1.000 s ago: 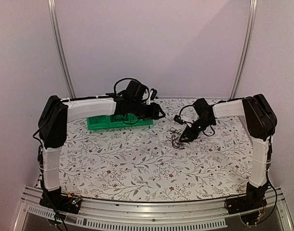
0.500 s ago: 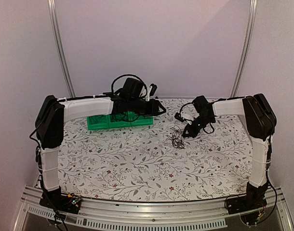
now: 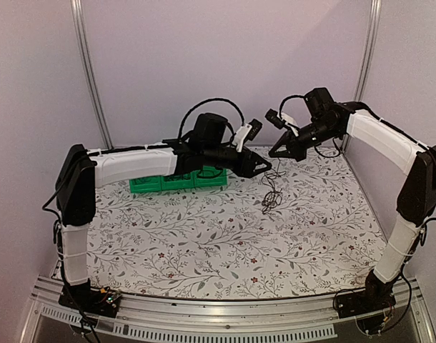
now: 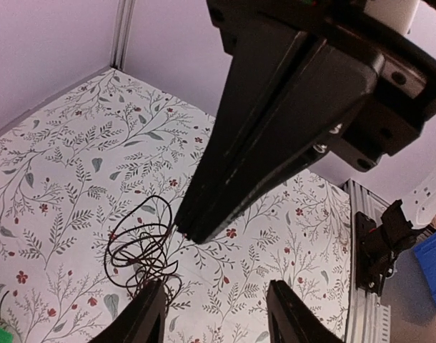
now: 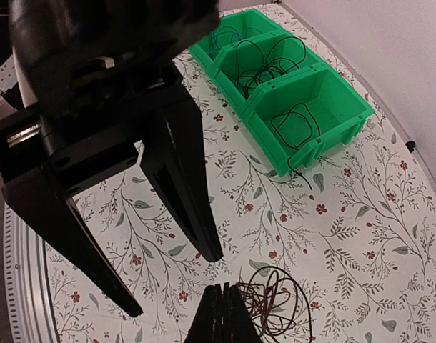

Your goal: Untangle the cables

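**Item: cable tangle** (image 3: 270, 199). This is a small knot of thin dark loops right of centre on the floral worktop (image 3: 204, 243). One strand runs up from it to the right claw. We cannot tell whether the lowest loops rest on the surface.

**Right claw** (image 3: 274, 153). We record its fingers pressed together and clamped on that upper strand, raised above the tangle.

**Left claw** (image 3: 261, 168). It sits just beside the right claw, on its left. Its fingers stand apart with nothing between them, and the tangle lies below and ahead of them in the left wrist view.

**Green bins** (image 5: 332, 141). We list a row of three joined compartments at the back left of the worktop, well apart from the tangle.

**Binned cables** (image 5: 295, 123). There is one black coil in the near compartment and black loops in the middle one. We see a trace of blue in the far one.
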Available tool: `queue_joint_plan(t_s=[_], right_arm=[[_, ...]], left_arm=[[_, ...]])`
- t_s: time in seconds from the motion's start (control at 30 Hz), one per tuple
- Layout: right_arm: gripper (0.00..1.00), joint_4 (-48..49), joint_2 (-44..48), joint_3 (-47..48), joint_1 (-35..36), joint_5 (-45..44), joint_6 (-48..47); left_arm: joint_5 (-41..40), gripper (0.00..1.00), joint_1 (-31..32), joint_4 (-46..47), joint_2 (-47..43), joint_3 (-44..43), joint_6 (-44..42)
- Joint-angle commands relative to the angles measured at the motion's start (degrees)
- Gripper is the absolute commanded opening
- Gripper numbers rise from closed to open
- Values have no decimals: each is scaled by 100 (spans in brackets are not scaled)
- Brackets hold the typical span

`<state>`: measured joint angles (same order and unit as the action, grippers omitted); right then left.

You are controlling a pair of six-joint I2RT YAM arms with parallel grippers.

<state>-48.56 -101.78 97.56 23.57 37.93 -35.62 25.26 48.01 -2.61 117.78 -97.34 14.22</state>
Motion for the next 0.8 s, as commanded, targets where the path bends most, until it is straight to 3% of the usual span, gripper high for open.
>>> queue_joint_plan(t_s=[0.0,0.27,0.37,0.6,0.67,0.77], right_arm=[[0,-677,-53,543,18,749,-154],[0,-596,-71,1243,7,1626,313],[0,-414,-38,1272,-25,1739,570],[0,-267,-27,1203,-151,1850,783],[0,-99,3,1118,-261,1818,925],[31,376,109,786,-628,1825,1258]], left_arm=[[204,52,113,741,5,12,-462],[-262,52,300,1527,279,-266,-285],[-267,48,304,1956,272,-165,-88],[-190,4,280,2085,195,-6,38],[-272,0,278,2161,105,124,113],[-374,0,223,2354,-25,304,363]])
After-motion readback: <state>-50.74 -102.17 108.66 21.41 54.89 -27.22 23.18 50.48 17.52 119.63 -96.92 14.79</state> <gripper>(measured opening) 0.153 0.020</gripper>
